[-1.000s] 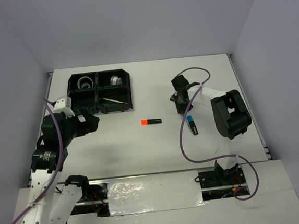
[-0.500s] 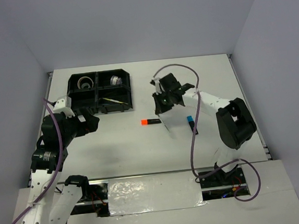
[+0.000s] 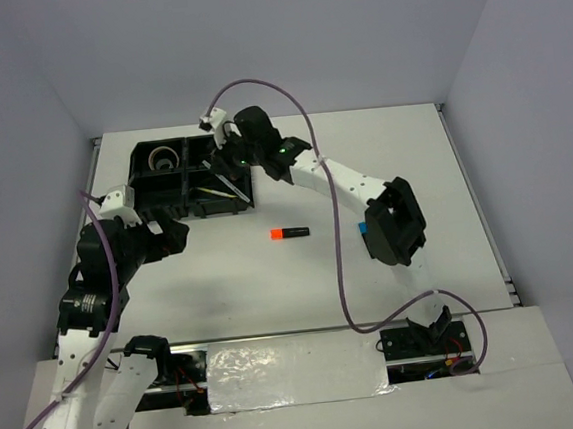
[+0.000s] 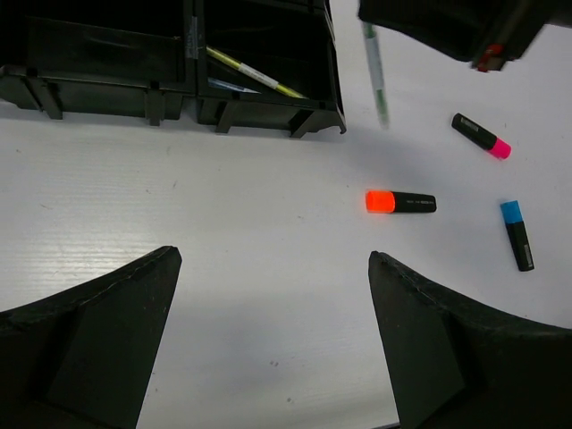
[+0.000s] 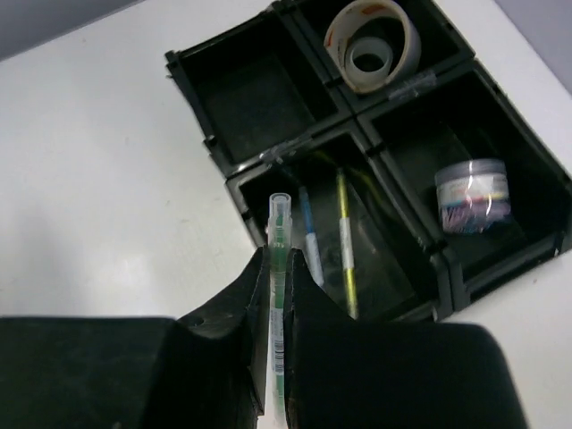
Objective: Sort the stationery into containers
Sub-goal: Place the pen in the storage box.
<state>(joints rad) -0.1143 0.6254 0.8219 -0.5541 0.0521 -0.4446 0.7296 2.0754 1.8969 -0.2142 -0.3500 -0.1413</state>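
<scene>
Green-barrelled thin pen (image 5: 280, 223), clamped in the right gripper's (image 5: 277, 268) jaws, hangs at the edge of the black tray's (image 5: 234, 183) pen compartment (image 5: 384, 250), so lowering and releasing likely comes next; the left gripper (image 4: 273, 259) hovers, jaws apart.

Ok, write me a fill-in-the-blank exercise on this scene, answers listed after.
The right gripper is shut on a thin ____ pen near the tray.
On the table lie a pink marker, a blue marker and an ____ marker.
The left gripper stands ____, holding nothing.
The tape roll lies in one of the tray's ____ compartments.
Missing words: green; orange; open; four.
</scene>
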